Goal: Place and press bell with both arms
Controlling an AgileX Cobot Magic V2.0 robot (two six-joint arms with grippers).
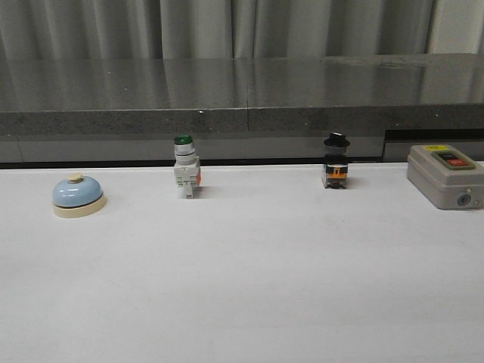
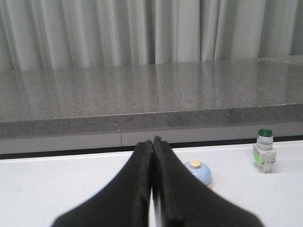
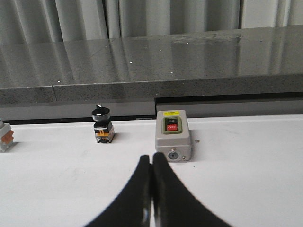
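Both my grippers, left point(image 2: 152, 142) and right point(image 3: 151, 157), are pinched together holding nothing, parked back off the table point(image 1: 242, 287). Bell point(image 1: 78, 196) sits far left, untouched, so left's closest for the grab.

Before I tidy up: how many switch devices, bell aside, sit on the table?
3: green-capped pushbutton right of the bell, black-knobbed selector right of centre, grey switch box far right.
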